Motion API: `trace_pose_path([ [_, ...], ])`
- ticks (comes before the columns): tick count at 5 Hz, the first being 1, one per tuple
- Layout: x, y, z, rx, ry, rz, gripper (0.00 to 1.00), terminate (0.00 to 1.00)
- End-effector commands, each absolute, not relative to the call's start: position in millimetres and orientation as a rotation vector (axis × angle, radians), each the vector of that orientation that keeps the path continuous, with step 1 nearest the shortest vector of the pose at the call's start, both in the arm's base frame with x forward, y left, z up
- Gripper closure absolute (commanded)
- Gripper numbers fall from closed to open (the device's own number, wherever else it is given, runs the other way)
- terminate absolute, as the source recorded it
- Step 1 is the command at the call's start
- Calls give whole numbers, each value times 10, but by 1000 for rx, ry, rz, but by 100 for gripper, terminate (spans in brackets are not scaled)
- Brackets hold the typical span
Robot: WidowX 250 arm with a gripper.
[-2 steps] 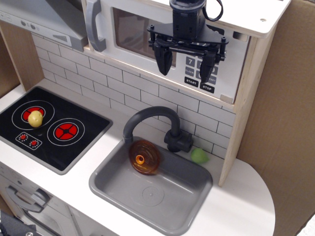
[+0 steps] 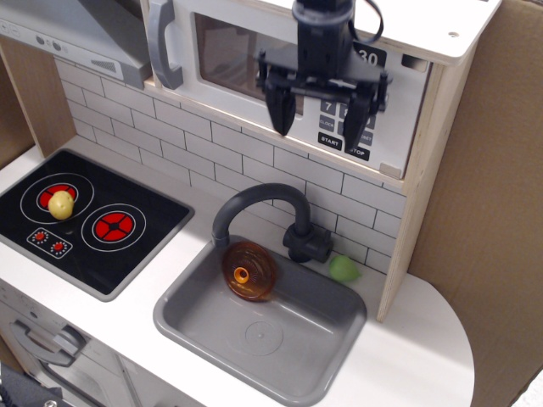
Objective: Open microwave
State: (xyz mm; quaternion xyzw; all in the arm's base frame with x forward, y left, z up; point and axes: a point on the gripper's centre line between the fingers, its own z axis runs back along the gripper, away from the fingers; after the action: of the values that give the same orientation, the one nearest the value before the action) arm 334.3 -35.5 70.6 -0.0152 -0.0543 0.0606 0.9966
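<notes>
Having barely moved since the earlier frame, the black gripper (image 2: 320,112) hangs open-jawed before the pale-wood, white-doored microwave (image 2: 229,51). Its grey bar handle (image 2: 164,42) sits well left, so closing here would likely grab nothing or press the black keypad (image 2: 346,129).

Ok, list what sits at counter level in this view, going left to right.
Yellow ball on the stove's left burner → orange disc leaning in the sink → green ball behind the sink's right corner.
</notes>
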Motion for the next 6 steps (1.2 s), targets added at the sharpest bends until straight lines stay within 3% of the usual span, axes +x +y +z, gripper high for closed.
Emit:
trace_pose_path([
  [1,3224,323,891,-60,-227,66,0,0],
  [3,3250,1060,1154,-45,-301,154,0,0],
  [6,3652,1546,1079,49,-340,193,0,0],
])
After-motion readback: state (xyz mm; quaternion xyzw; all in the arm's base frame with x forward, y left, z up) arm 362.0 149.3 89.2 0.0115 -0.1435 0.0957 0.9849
